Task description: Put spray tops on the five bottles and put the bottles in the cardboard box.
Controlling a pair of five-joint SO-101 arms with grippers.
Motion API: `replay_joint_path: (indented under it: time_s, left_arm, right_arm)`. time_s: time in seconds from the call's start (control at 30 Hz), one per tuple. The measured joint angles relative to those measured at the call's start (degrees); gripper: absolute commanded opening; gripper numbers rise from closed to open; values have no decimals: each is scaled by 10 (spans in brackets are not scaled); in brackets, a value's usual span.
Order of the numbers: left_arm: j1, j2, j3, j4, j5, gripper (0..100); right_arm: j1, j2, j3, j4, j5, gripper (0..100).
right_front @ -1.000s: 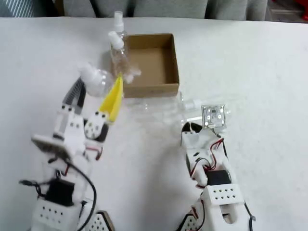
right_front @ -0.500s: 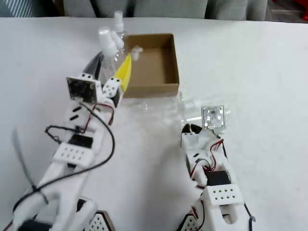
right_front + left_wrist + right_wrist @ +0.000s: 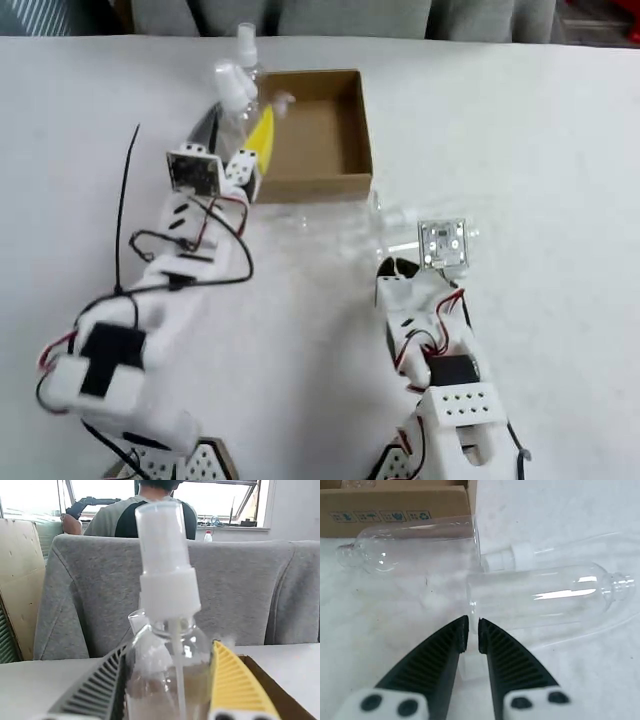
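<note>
Now the left gripper (image 3: 167,700), pinching the capped spray bottle (image 3: 167,640), is carrying it across to the cardboard box (image 3: 310,186), while the right gripper (image 3: 471,628) is staying almost pressed together.

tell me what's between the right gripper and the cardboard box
Two uncapped clear bottles lying flat and a loose spray top, in the right wrist view.

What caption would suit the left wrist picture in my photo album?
Left pincer clamps a clear bottle, spray top fitted, by the cardboard box.
</note>
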Motion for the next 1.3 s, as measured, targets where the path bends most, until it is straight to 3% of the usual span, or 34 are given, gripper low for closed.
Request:
replay_joint_path:
  time_s: [0.4,0.63,1.3]
  left_arm:
    - [-4,151,-113,-9,2,21]
    - [-4,229,-154,-55,3,21]
    - [-5,247,-165,-33,0,23]
  right_arm:
    - [0,0,0,0,0,21]
    - [0,0,0,0,0,21]
    - [0,0,0,0,0,21]
